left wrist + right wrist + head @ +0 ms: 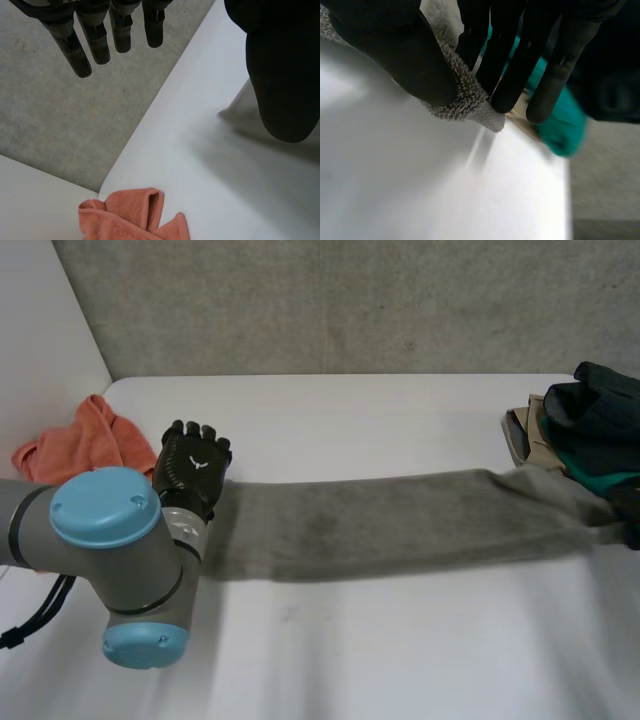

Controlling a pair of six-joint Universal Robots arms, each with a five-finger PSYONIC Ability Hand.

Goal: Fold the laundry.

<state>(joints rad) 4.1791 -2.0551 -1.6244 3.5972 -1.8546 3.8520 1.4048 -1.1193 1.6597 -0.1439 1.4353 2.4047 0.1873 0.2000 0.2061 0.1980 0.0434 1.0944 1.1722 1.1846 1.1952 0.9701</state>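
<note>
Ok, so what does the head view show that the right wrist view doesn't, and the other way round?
Head view: the grey towel stretched in a long strip across the table, and the left hand at its left end with an orange cloth beside it. Right wrist view: the right hand pinching a towel corner between thumb and fingers. Shared: the towel, the white table, and the teal garment in the clothes pile by the pinched end.

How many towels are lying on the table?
2. A grey towel stretches across the table, its right end pinched by the right hand; an orange towel lies crumpled at the far left corner. The clothes pile at the right may hide more.
</note>
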